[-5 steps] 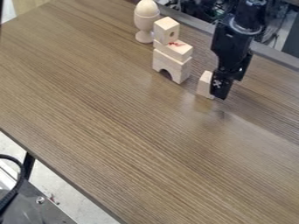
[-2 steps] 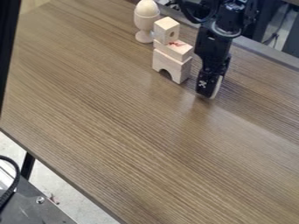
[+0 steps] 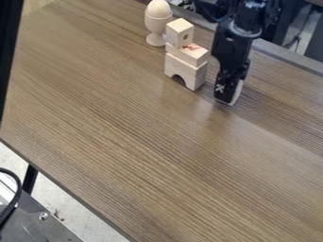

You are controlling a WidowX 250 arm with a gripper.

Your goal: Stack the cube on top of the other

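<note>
The surface (image 3: 95, 118) has a brown, streaky wood grain and a dull sheen. On it, the arch block (image 3: 183, 68), pale wood with flat faces and a rounded cutout at its foot, carries a pale slab (image 3: 197, 53) with a red scrawl on top, too small to make out. The cube (image 3: 180, 32), sharp-edged, with a round dark hole in one face, sits at the slab's upper-left end, above the arch block. Up and to the left of the arch block in the view stands a smooth wooden cup (image 3: 157, 22) on a flared foot, with a rounded, egg-like top (image 3: 158, 8). The hand (image 3: 227, 92), black with a small white mark, hangs low just right of the arch block. A pale block (image 3: 238, 93) shows along its right side; the hand has partly closed, but whether it is holding that piece, I cannot tell.
</note>
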